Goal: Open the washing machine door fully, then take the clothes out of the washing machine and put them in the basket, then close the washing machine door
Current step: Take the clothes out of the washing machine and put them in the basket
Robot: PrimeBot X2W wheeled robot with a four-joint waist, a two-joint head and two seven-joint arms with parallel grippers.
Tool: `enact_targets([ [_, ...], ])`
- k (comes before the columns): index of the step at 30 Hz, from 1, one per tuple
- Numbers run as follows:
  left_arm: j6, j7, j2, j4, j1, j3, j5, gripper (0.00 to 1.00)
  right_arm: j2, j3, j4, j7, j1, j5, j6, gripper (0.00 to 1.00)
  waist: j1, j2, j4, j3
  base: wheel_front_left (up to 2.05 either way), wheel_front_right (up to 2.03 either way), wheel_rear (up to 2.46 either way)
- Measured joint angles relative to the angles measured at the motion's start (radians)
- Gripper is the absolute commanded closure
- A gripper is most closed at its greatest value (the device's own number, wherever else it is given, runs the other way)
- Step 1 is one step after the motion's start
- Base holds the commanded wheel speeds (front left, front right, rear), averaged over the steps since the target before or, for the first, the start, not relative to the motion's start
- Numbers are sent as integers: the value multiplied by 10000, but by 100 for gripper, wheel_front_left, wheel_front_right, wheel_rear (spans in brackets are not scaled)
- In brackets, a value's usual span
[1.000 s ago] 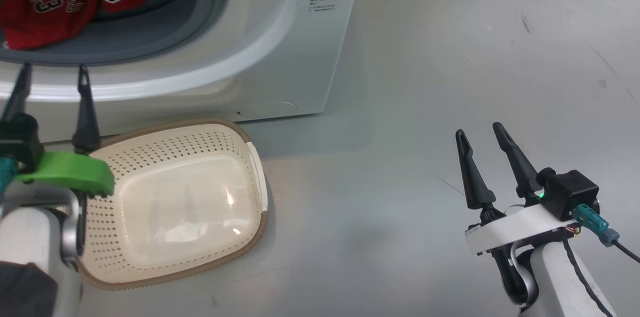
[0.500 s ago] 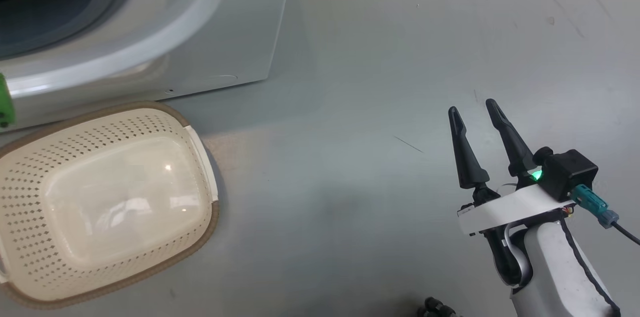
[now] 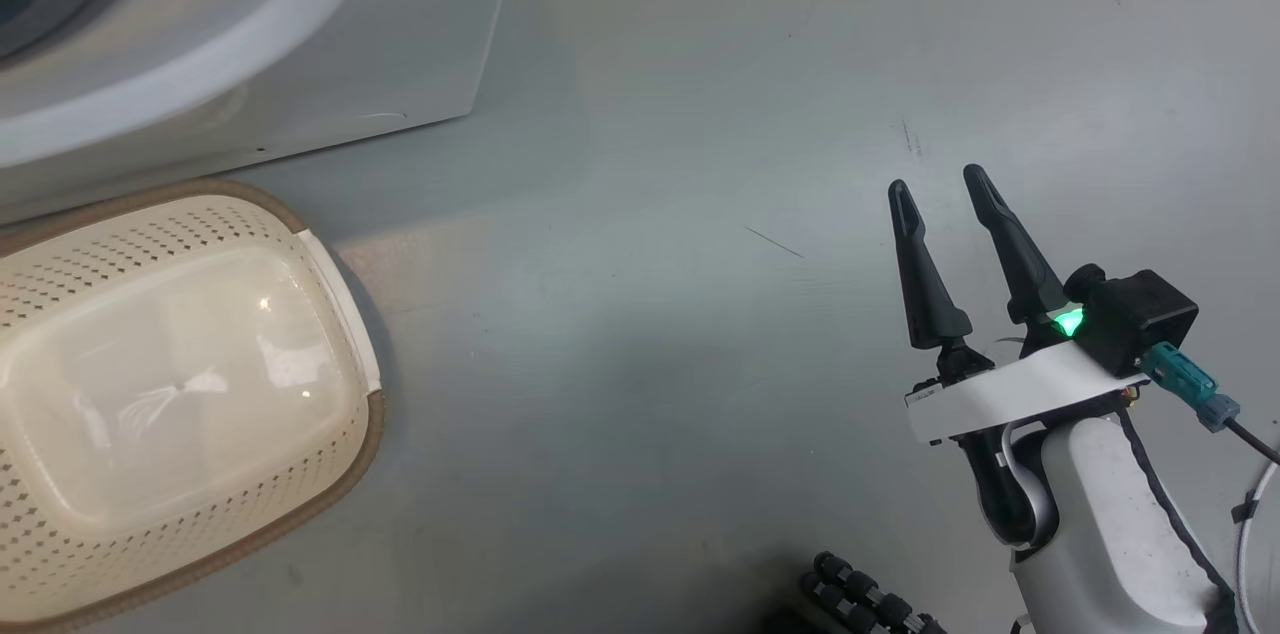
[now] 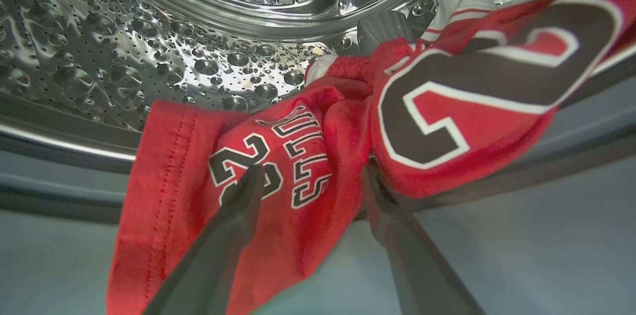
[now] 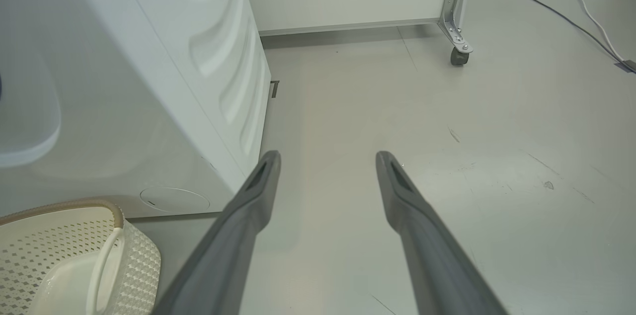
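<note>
Left wrist view, item one: left gripper (image 4: 312, 172), fingers spread wide, closed on nothing. Its two tips sit at the front fold of the clothes (image 4: 278, 156); whether they touch the cloth cannot be told.

- Clothes: red jersey fabric, heaped at the lip of the washing machine (image 3: 300, 34), spilling from the drum (image 4: 99, 56) over the grey gasket (image 4: 521, 235). Two printed panels counted: a small "23" with lettering between the fingertips, and a large black "2" at 2 o'clock of the right-hand tip. Whether these are one garment or two cannot be told.
- Drum: one, perforated steel, bare from 9 to 12 o'clock behind the heap.

Head view:
- Right gripper (image 3: 936, 179): at 4 o'clock, fingers parted as wide, empty, above bare floor (image 3: 650, 364), well apart from machine and clothes.
- Basket (image 3: 150, 384): one, cream, brown rim, nothing in it, at 8 o'clock, just beside the machine's lower front edge.
- Machine: at 10 o'clock, round opening uncovered, its right front corner edge running toward 12 o'clock.

Right wrist view, open room: wide clear floor from 12 to 4 o'clock of the fingers; machine side panel at 10 o'clock; basket handle at 8 o'clock. One castor (image 5: 457, 54) on a metal leg at 1 o'clock; two cables (image 5: 571, 12) at 2 o'clock.
</note>
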Motion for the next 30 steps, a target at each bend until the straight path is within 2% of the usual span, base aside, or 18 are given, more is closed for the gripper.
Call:
enact_targets([
  [11, 79, 656, 173, 913, -957, 330, 81, 0, 19, 10, 17, 0, -100, 73, 0, 0, 0, 0, -128, 215, 0, 0, 0],
  [25, 111, 1045, 12, 1618, -1566, 407, 82, 0, 27, 12, 31, 0, -265, 82, 0, 0, -1, 0, -104, 270, 0, 0, 0],
  [26, 111, 1045, 8, 1651, -1597, 405, 82, 22, 27, 12, 31, 0, -271, 82, 0, 0, -1, 0, -99, 272, 0, 0, 0],
  [27, 111, 1043, 0, 1691, -1638, 403, 82, 67, 27, 12, 31, 0, -274, 82, 0, 0, -1, 0, -94, 273, 0, 0, 0],
  [28, 111, 1037, -12, 1716, -1662, 399, 84, 100, 27, 13, 31, 0, -277, 82, 0, 0, -1, 0, -89, 272, 0, 0, 0],
  [30, 111, 984, -48, 1755, -1670, 378, 84, 100, 29, 13, 33, 0, -285, 82, 0, 0, -1, 0, -77, 265, 0, 0, 0],
])
